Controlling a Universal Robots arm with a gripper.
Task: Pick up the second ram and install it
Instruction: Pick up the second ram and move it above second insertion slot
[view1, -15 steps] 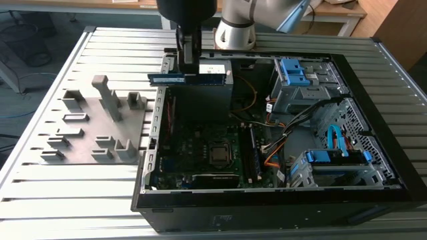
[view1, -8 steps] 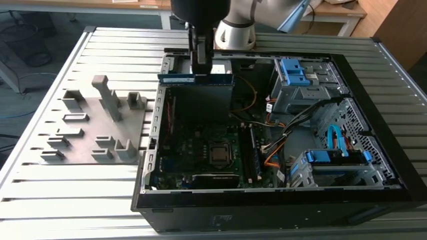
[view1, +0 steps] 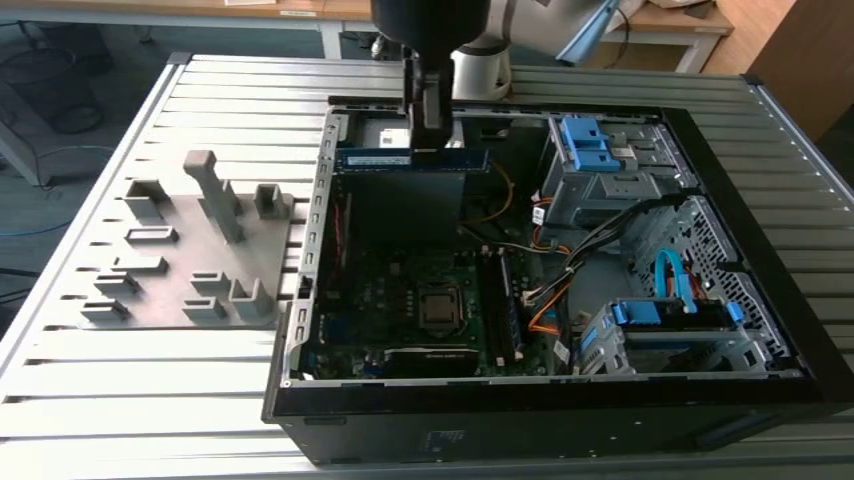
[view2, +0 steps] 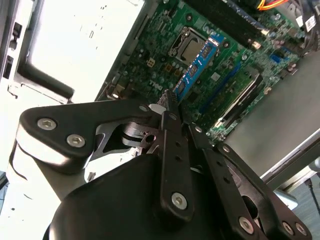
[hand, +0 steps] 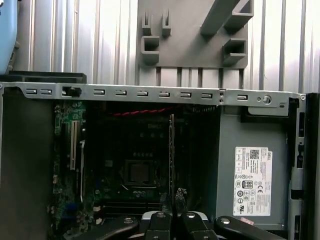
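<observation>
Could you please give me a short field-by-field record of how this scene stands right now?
gripper: shut on the second ram
ram position: held in the air over the open computer case, above the motherboard, not in a slot
ram orientation: long edge roughly level in the exterior view
holder block: grey, on the slatted table, at the exterior view's left of the case
processor socket: near the middle of the motherboard
</observation>
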